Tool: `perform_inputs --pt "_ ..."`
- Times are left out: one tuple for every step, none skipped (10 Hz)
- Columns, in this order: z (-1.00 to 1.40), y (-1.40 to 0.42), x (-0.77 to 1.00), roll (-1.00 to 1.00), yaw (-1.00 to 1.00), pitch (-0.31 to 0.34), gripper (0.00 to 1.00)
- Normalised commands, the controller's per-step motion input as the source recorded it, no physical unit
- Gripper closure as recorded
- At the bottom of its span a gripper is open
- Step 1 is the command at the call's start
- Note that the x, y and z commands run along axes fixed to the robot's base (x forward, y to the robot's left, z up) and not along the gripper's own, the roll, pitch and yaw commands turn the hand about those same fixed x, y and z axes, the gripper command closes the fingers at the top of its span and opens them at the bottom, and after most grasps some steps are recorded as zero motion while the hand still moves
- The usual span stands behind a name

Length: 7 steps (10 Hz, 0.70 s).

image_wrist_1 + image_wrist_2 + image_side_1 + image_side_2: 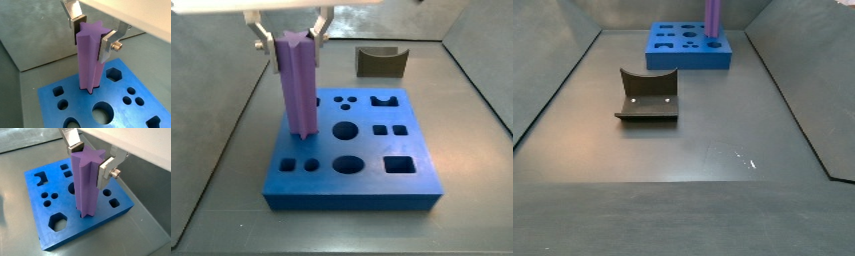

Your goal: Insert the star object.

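The star object (89, 60) is a tall light-purple prism with ridged sides, held upright. My gripper (91, 35) is shut on its upper end, one silver finger on each side, in both wrist views (89, 162). The star's lower end meets the top of the blue block (140, 85) at a hole near one edge; I cannot tell how deep it sits. In a side view the star (298, 85) stands at the block's (358, 190) left side under the gripper (291, 38). It also shows in a side view (714, 18), where the gripper is out of view.
The blue block (40, 235) has several other holes of different shapes, round, square and hexagonal. A dark fixture with a notched top (378, 62) stands on the floor apart from the block (648, 95). Grey walls enclose the floor.
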Motion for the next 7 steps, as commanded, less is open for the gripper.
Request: perform_inputs --pt "-0.61 0.20 0.00 0.05 -0.29 0.056 1.00" --pt "-0.67 0.18 -0.09 0.01 -0.24 0.014 1.00" --pt "-0.72 0.20 -0.33 0.00 -0.05 0.000 1.00" --pt "-0.71 0.16 -0.45 0.00 0.07 -0.097 1.00" --pt "-0.34 0.00 -0.35 -0.14 0.11 -0.194 1.00" --pt "-0.06 0.00 -0.05 -0.06 0.00 -0.084 1.00" --pt "0.00 0.00 -0.01 0.00 0.00 -0.019 1.00"
